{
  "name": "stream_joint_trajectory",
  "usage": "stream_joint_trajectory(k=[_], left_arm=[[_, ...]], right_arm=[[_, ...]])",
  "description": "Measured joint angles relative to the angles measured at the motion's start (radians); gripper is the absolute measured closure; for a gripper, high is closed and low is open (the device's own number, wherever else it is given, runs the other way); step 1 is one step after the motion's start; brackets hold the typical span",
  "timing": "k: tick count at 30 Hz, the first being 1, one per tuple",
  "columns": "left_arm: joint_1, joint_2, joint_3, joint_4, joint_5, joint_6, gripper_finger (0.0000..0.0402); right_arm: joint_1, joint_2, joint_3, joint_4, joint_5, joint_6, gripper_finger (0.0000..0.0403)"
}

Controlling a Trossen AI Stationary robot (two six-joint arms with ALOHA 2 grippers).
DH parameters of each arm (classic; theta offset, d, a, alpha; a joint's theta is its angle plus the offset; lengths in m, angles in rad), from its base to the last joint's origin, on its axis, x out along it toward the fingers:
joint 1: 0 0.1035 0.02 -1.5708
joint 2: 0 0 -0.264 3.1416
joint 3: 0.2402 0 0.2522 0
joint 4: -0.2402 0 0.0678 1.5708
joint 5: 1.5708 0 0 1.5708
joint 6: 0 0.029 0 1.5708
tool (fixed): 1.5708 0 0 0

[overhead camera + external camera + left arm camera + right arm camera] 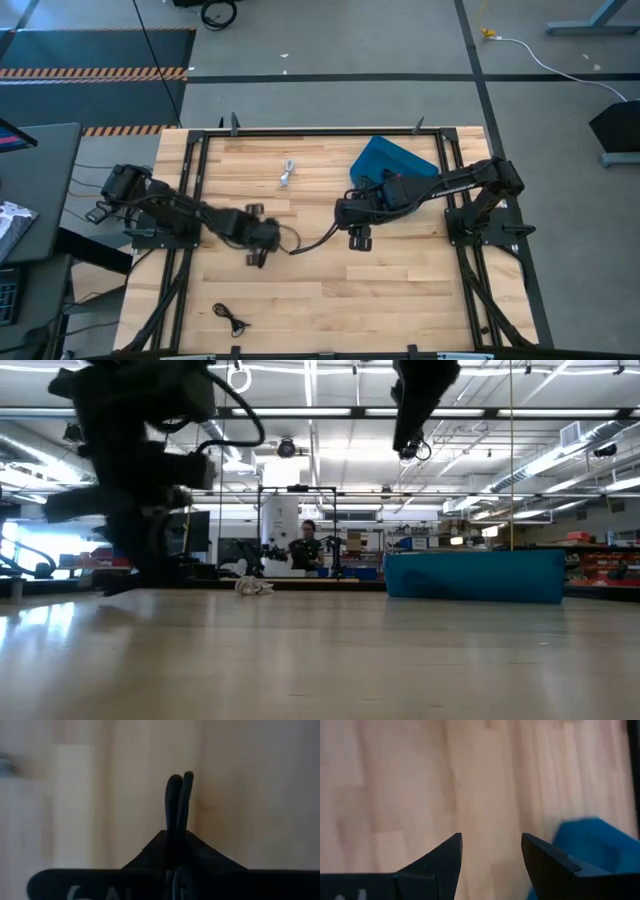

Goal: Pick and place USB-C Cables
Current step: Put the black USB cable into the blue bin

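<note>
My left gripper hangs over the middle of the table, shut on a black USB-C cable. My right gripper is open above bare wood just left of the blue bin. A white cable bundle lies on the table near the far edge. Another black cable lies near the near edge. In the low view both arms are above the tabletop. My left gripper pinches the black cable between its two fingers, and a narrow doubled loop sticks out past the fingertips. The fingers point down at the table. I cannot tell whether the cable touches the wood.
The blue bin stands at the far right of the table. Black frame rails run along both sides of the table. Open wood lies between the arms and the near edge. A person stands far behind the table.
</note>
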Motion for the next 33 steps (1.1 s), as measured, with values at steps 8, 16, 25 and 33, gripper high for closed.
stream_joint_trajectory(k=[8,16,25,33], left_arm=[[0.091,-0.012,0.062,0.178,0.012,0.14,0.0366],[0.222,-0.065,0.129,0.383,0.034,0.309,0.0362],[0.308,-0.069,0.134,0.687,0.247,0.335,0.0362],[0.286,-0.069,0.134,0.807,0.293,0.335,0.0362]], right_arm=[[-0.033,0.001,-0.092,0.034,-0.016,0.021,0.0192],[-0.043,-0.059,-0.108,-0.044,0.059,0.054,0.0192],[-0.019,-0.178,-0.108,0.262,0.084,-0.003,0.0192],[-0.006,-0.17,-0.107,0.415,0.056,-0.076,0.0192]])
